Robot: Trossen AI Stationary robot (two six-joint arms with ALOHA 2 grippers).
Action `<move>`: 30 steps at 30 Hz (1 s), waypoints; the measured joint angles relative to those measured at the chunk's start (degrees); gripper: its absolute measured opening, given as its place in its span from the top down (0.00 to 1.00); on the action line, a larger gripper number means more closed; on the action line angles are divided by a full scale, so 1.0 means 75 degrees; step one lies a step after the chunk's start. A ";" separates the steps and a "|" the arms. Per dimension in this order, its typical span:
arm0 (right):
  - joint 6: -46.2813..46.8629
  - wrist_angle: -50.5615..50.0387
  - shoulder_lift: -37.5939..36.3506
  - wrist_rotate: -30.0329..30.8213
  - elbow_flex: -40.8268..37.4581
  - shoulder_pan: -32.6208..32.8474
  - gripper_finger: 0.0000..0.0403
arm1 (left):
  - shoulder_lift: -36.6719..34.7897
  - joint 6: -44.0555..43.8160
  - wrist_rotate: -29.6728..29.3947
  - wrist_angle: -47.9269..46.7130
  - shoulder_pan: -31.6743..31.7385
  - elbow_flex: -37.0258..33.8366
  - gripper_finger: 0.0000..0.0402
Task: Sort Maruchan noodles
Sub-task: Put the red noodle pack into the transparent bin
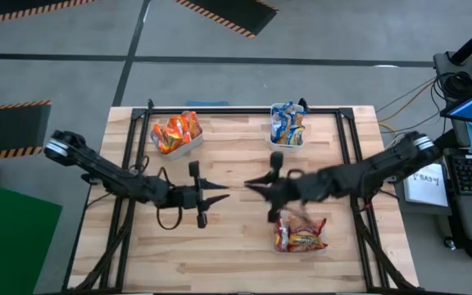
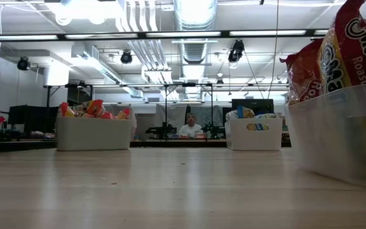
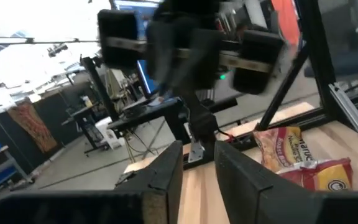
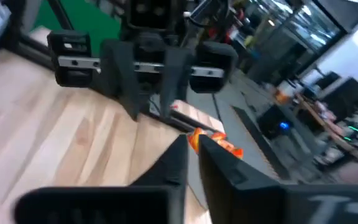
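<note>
Three clear-white containers hold the noodle packets. The orange packets [image 1: 177,133] [image 2: 94,109] lie in the far-left one, the blue-and-yellow packets [image 1: 288,124] [image 2: 246,113] in the far-middle one, and the red packets [image 1: 300,235] [image 2: 335,51] [image 3: 303,165] in the near-right one. My left gripper [image 1: 224,192] [image 3: 197,163] and my right gripper [image 1: 251,185] [image 4: 192,148] hover above the table's middle. They point at each other tip to tip, the left part open, the right nearly shut, both holding nothing. Neither shows in the low view.
Bare wooden table [image 1: 236,246] lies around and below the grippers. A black frame [image 1: 244,109] runs along the table's far edge and down both sides. A person [image 2: 190,127] sits far behind the table. A cable loop [image 1: 167,220] hangs under the left arm.
</note>
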 joint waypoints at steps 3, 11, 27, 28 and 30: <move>0.0360 -0.0129 -0.0819 -0.0668 -0.0642 -0.0455 0.97 | -0.0281 -0.0167 -0.0179 -0.1380 -0.0006 0.0416 0.82; 0.4165 -0.3068 -0.2492 -0.0591 -0.2231 -0.1277 0.98 | -0.0728 -0.3239 -0.1170 -0.8484 0.0015 0.1908 0.82; 0.4598 -0.4364 -0.3604 0.0742 -0.2814 -0.1586 0.98 | -0.0471 -0.6317 0.1612 -0.9760 -0.0484 0.2018 0.82; 0.4548 -0.4091 -0.3690 0.0660 -0.3005 -0.1603 0.98 | -0.0486 -0.6162 0.1565 -0.9756 -0.0484 0.2072 0.82; 0.4419 -0.3565 -0.3830 0.0067 -0.3398 -0.1598 0.98 | -0.0504 -0.5883 0.1339 -0.9747 -0.0484 0.2104 0.82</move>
